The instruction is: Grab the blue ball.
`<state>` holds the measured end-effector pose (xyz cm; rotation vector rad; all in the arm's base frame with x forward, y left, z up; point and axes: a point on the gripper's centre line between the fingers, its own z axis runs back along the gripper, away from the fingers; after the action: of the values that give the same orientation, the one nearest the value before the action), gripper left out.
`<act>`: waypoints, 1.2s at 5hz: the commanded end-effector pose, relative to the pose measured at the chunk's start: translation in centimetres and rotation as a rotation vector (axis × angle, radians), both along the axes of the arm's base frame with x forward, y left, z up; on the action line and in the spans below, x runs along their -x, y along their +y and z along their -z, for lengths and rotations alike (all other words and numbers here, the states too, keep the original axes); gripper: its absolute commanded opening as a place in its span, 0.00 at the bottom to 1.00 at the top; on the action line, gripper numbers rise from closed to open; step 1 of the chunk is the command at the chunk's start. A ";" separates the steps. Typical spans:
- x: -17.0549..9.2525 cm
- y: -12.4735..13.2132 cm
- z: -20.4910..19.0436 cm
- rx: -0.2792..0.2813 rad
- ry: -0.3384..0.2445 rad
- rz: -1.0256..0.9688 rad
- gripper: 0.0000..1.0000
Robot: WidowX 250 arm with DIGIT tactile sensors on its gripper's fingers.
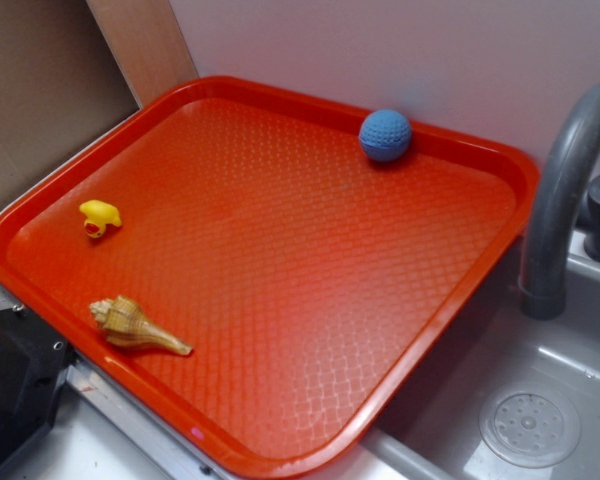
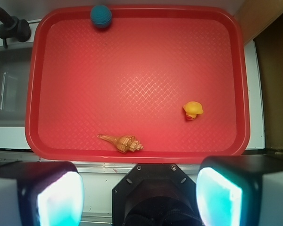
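Note:
The blue ball (image 1: 385,135) is a small dimpled sphere resting against the far rim of the red tray (image 1: 280,462), near its back right corner. The wrist view looks down on the whole tray (image 2: 137,157) and has the ball (image 2: 101,16) at the top left. My gripper (image 2: 139,197) hangs over the counter strip short of the tray's near rim, far from the ball. It is open, its two pale fingers (image 2: 61,200) wide apart with nothing between them. In the exterior view the gripper does not show.
A yellow toy duck (image 1: 100,217) and a tan spiral seashell (image 1: 135,326) lie on the tray's left side. A grey faucet (image 1: 560,190) arches over a grey sink (image 1: 530,425) to the right. A dark robot part (image 1: 10,390) sits at lower left. A white wall stands behind.

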<state>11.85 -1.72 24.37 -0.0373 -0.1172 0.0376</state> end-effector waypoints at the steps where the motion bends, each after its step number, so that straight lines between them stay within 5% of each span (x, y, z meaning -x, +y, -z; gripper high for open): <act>1: 0.0 0.0 0.0 0.000 0.000 0.000 1.00; 2: -5.0 0.6 4.1 -0.123 -0.076 0.006 1.00; 3: -9.2 0.5 6.7 -0.122 -0.089 0.088 1.00; 6: -10.2 0.4 6.3 -0.105 -0.123 0.151 1.00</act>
<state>21.32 -1.40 16.90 0.0547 -0.1963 -0.1388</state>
